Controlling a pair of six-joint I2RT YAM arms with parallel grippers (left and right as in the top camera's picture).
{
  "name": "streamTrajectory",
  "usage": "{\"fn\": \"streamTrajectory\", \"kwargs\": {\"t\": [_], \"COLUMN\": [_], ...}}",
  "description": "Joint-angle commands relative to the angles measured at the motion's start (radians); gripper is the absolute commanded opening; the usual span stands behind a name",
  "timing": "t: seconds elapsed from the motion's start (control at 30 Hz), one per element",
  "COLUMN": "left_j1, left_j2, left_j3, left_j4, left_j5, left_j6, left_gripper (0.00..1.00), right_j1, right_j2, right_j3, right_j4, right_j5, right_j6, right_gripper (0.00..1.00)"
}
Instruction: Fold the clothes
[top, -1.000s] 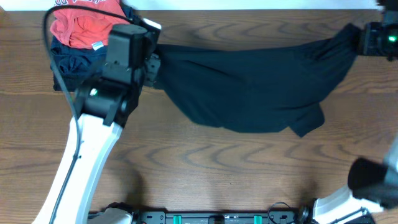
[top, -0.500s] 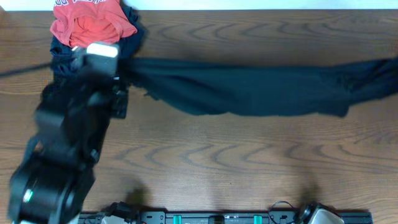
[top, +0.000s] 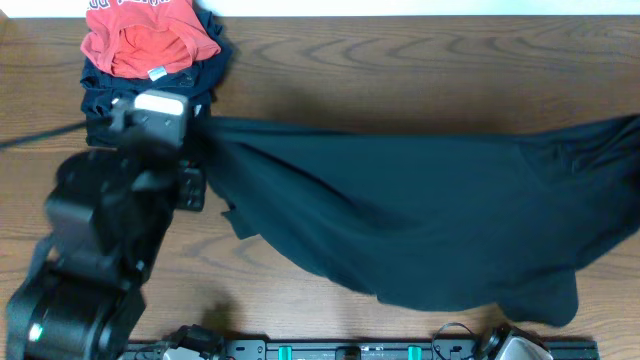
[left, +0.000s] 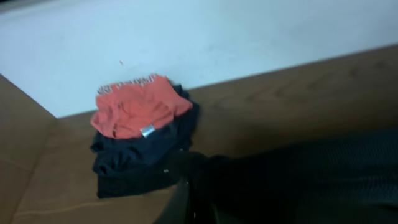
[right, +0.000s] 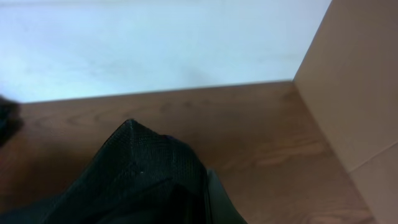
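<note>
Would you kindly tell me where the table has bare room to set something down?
The table is bare along the far edge, right of the folded stack and above the black shirt. Another patch lies at the front, between the left arm and the shirt's lower edge. The middle and right are covered; the far-left corner is crowded.
</note>
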Motion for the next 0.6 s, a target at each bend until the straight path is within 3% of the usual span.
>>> {"fn": "streamTrajectory", "kwargs": {"t": [0.0,0.57], "left_j1": [0.009,0.003], "left_j2": [0.068,0.524], "left_j3": [0.013,0.013], "left_j4": [-0.005,-0.060], "left_j5": [-0.008,0.077], "left_j6": [-0.011,0.010], "left_gripper": [0.06,0.06], "right_j1": [-0.010,0.012], "right_j2": [0.071,0.369], "right_j3": [0.002,0.002], "right_j4": [-0.004,-0.041], "right_j5": [0.018,-0.030], "right_j6": [0.013,-0.014], "right_gripper": [0.01,0.01]}}
